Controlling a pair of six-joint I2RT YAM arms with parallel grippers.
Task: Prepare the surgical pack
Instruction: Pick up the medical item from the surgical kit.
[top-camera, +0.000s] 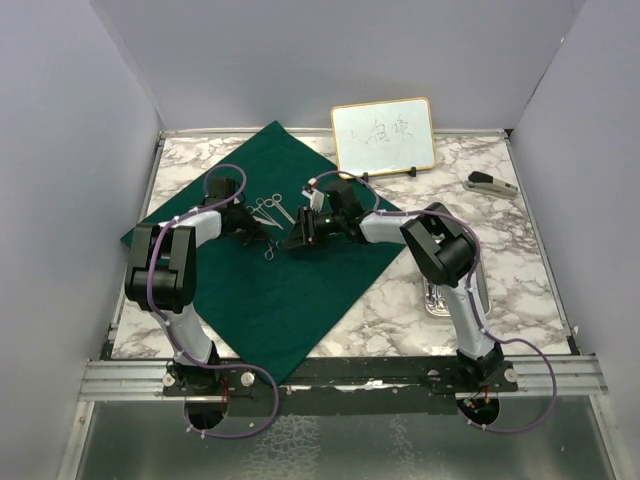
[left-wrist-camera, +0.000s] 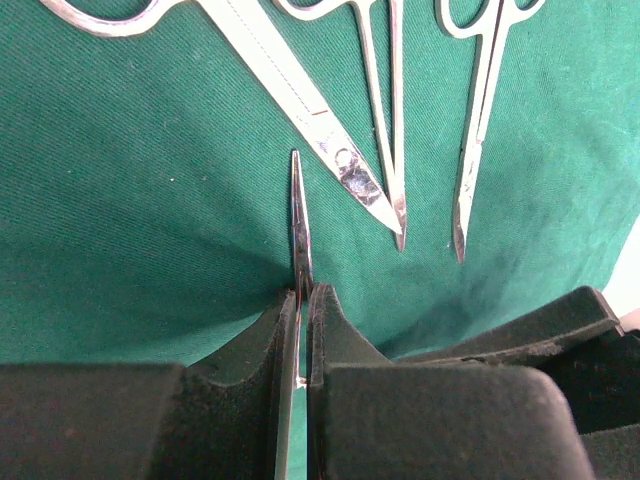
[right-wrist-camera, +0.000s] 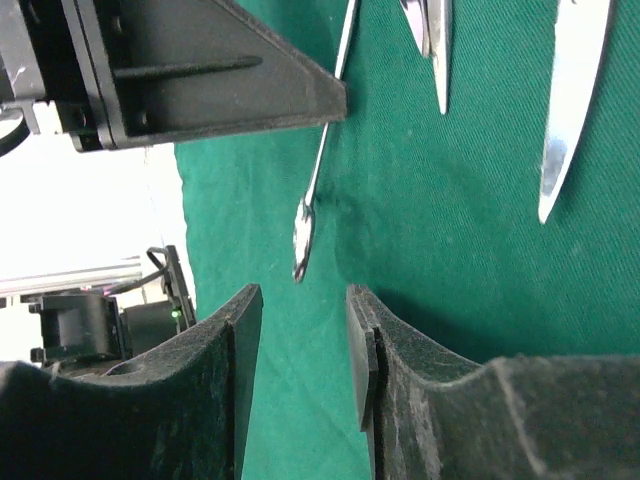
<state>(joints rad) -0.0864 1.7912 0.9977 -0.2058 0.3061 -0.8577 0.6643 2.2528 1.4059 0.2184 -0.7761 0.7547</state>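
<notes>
Pinching a slim silver instrument (left-wrist-camera: 298, 210) mid-frame over the green cloth (left-wrist-camera: 150, 200), the left end effector (left-wrist-camera: 303, 300) faces the right end effector (right-wrist-camera: 300, 320), narrowly parted.

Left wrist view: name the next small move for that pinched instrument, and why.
Probably open the left gripper: its fingers pinch a slim instrument already pointing alongside three instruments laid on the green cloth; the right gripper is open beside it.
</notes>
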